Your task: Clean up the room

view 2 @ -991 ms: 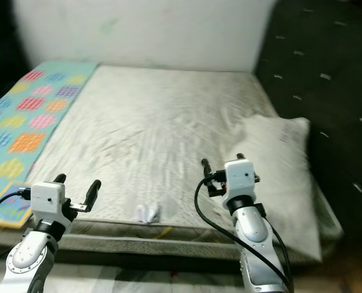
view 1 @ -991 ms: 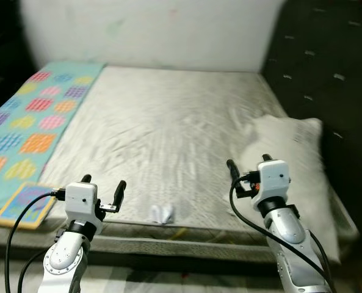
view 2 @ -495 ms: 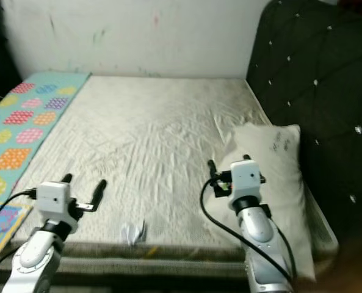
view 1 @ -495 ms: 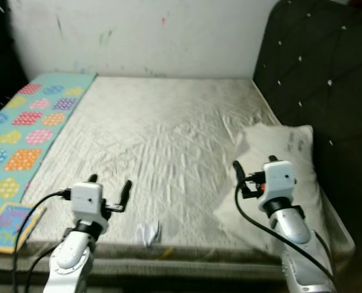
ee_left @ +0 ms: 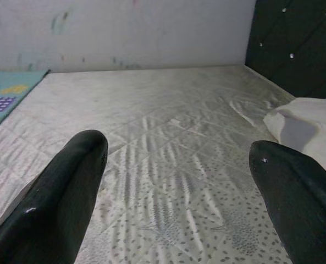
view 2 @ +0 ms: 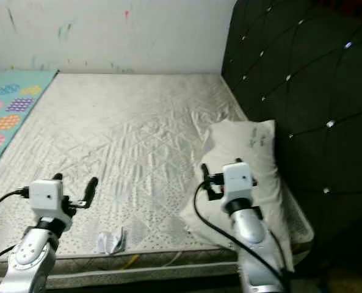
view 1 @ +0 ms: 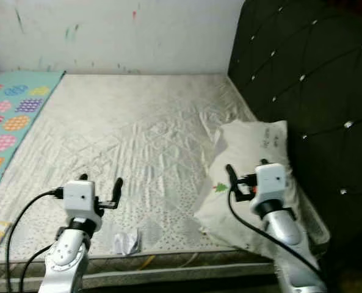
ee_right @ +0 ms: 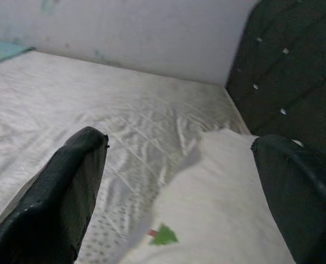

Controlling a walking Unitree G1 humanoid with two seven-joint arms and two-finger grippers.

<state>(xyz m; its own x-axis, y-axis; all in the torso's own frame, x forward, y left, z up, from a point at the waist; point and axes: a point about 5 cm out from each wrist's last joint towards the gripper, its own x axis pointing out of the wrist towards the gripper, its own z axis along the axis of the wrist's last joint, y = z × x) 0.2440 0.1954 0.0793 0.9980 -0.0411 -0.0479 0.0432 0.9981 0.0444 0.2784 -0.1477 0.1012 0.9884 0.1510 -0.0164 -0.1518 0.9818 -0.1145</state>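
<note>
The left gripper (view 1: 101,186) hung over the near edge of the mattress (view 1: 138,134), its two black fingers spread wide apart with nothing between them, and the right gripper (view 1: 245,174) hovered above the near end of the white pillow (view 1: 254,146), its fingers just as far apart and empty. From the head views a small crumpled white scrap (view 1: 127,242) lay on the mattress close to its near edge, just beyond the left gripper toward the pillow; what it was made of was hard to tell. The left wrist view looked across the quilted mattress to the marked white wall (ee_left: 124,27) and caught a corner of the pillow. The right wrist view showed a small green print (ee_right: 164,235) on the pillow. The pillow lay against the dark tufted headboard (view 1: 303,79). A patterned teal blanket (view 1: 10,116) ran along the mattress's far side from the headboard, cut off by the frame.
</note>
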